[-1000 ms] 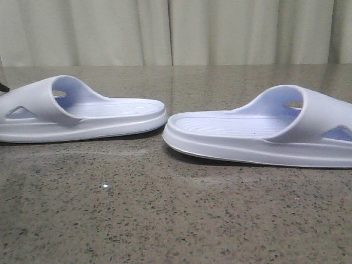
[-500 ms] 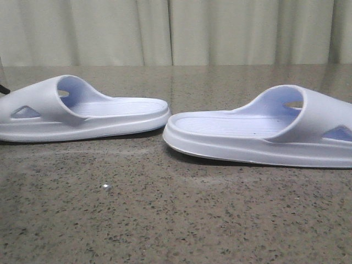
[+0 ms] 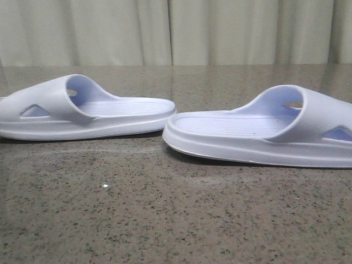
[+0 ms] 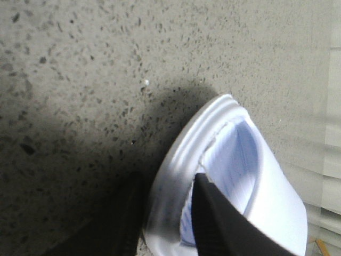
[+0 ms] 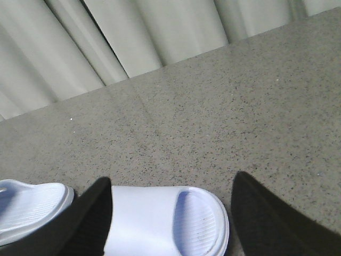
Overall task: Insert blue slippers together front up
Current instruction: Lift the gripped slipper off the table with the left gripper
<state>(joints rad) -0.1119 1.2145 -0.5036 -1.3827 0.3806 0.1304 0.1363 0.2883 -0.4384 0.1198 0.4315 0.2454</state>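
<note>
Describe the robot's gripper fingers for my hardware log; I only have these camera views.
Only the fingers show: the left gripper has dark, near-black, smooth fingers tapering to narrow tips. The right gripper's fingers are also black, matte and broad. No cables, markings or arm links are visible.

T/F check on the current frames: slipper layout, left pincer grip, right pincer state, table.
1. The two pale blue moulded foam slide slippers, left one and right one, lie sole-down on the speckled grey stone table. True.
2. The slippers are stacked one on top of the other. False: they lie end to end, open ends facing near the middle.
3. The left pincer has one finger inside the left slipper and one outside its wall. True.
4. The right pincer is shut on the right slipper. False: its fingers stand wide apart on either side of that slipper's strap.
5. A red cloth covers the table. False: the stone is bare.
</note>
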